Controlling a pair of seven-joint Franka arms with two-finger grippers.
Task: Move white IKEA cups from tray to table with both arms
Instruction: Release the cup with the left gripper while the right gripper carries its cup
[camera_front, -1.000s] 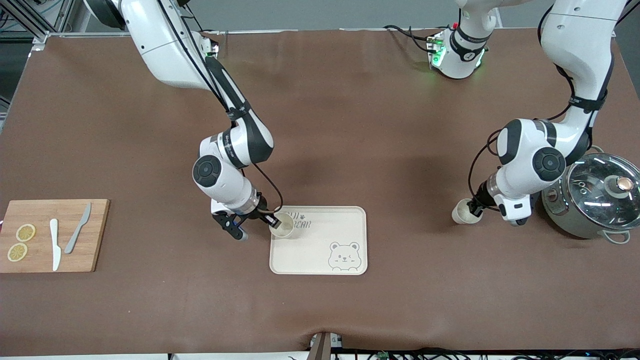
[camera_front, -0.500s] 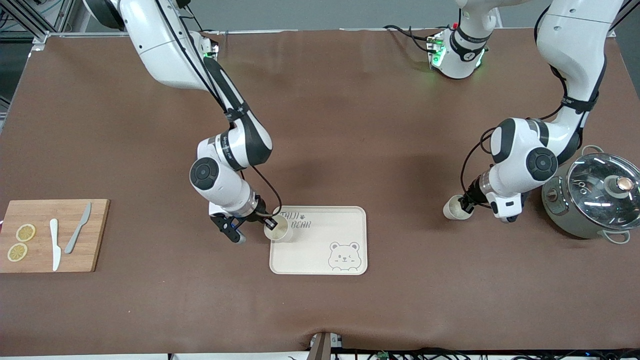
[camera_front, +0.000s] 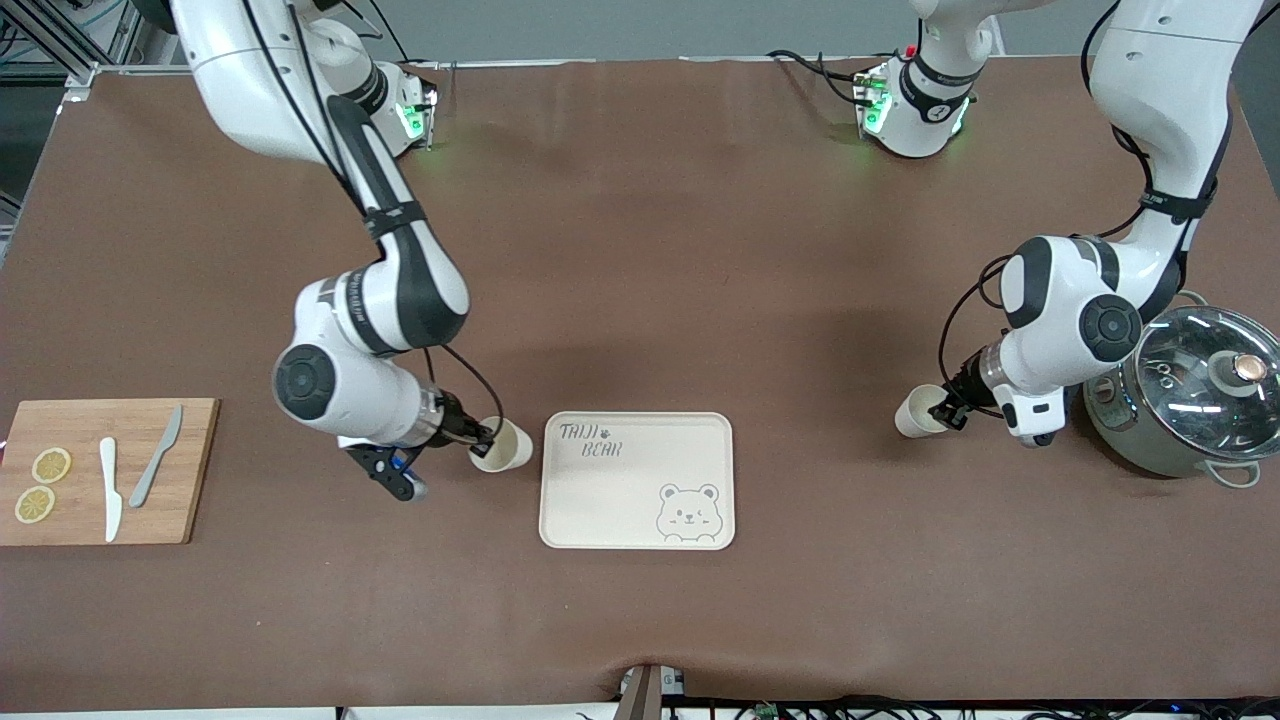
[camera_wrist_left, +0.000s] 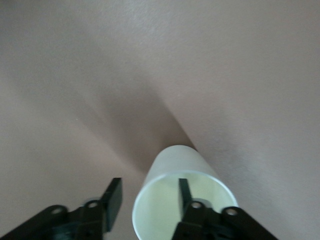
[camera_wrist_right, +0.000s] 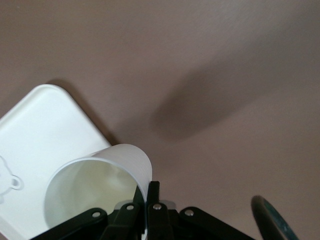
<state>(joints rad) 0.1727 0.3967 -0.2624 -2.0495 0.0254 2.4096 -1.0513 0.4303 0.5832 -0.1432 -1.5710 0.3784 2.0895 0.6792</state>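
Note:
Two cream-white cups. My right gripper (camera_front: 482, 440) is shut on the rim wall of one cup (camera_front: 503, 446) and holds it tilted over the table, just beside the bear-printed tray (camera_front: 640, 500) toward the right arm's end. The right wrist view shows the pinched fingers (camera_wrist_right: 149, 189), the cup (camera_wrist_right: 95, 185) and a tray corner (camera_wrist_right: 40, 130). My left gripper (camera_front: 950, 408) is open at the other cup (camera_front: 918, 413), which stands upright beside the pot. In the left wrist view (camera_wrist_left: 148, 189) one finger (camera_wrist_left: 184, 190) is inside this cup (camera_wrist_left: 175, 165) and the other (camera_wrist_left: 113, 196) stands apart outside.
A steel pot with a glass lid (camera_front: 1195, 400) stands at the left arm's end, close to the left wrist. A wooden cutting board (camera_front: 190, 500) with lemon slices and two knives lies at the right arm's end.
My right gripper has carried its cup off the tray's corner toward the right arm's end. The left gripper opened and its cup stands upright.

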